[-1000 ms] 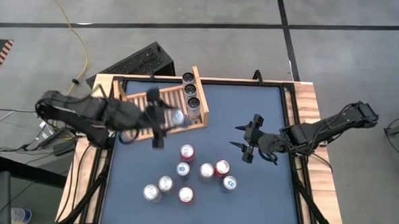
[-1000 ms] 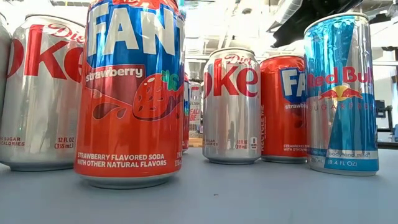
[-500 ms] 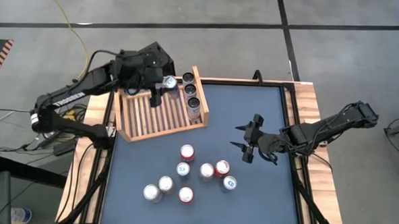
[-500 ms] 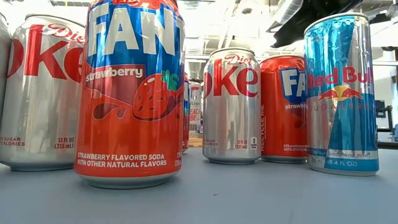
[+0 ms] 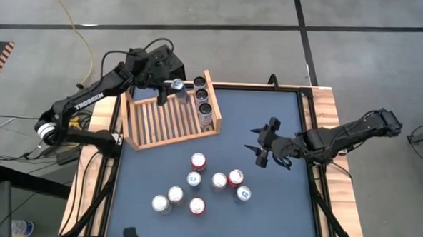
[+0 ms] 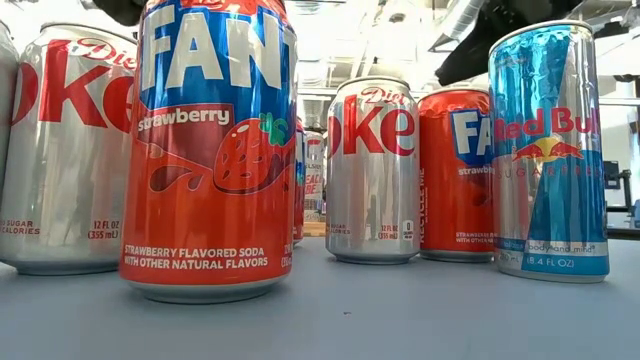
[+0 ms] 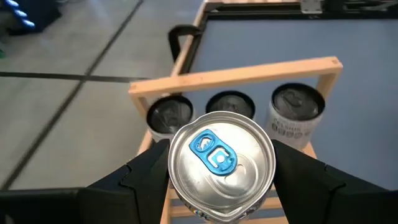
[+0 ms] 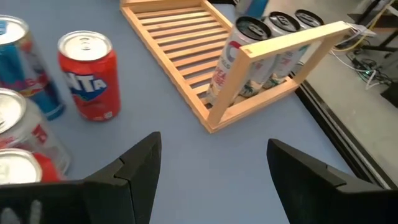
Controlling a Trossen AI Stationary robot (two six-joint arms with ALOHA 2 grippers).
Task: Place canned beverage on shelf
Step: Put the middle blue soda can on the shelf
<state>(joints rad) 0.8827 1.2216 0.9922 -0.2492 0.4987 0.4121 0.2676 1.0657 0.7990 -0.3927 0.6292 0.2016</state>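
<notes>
We see the shelf (image 5: pixel 170 119) at the worktop's (image 5: pixel 279 207) far-left corner, three cans (image 5: pixel 202 104) lined along its right board. Eight loose cans (image 5: pixel 197 183) cluster nearer us; the right hand (image 5: pixel 260 147) hovers right of them.

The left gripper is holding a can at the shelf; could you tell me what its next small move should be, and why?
Probably lower it. The left gripper holds the blue-tabbed can upright beside three cans on the shelf.

Left arm (image 5: pixel 91 99): black, white lettering on the link
Right arm (image 5: pixel 339 138): black, jointed
Fingers (image 8: pixel 130 180): dark, angular, matte
</notes>
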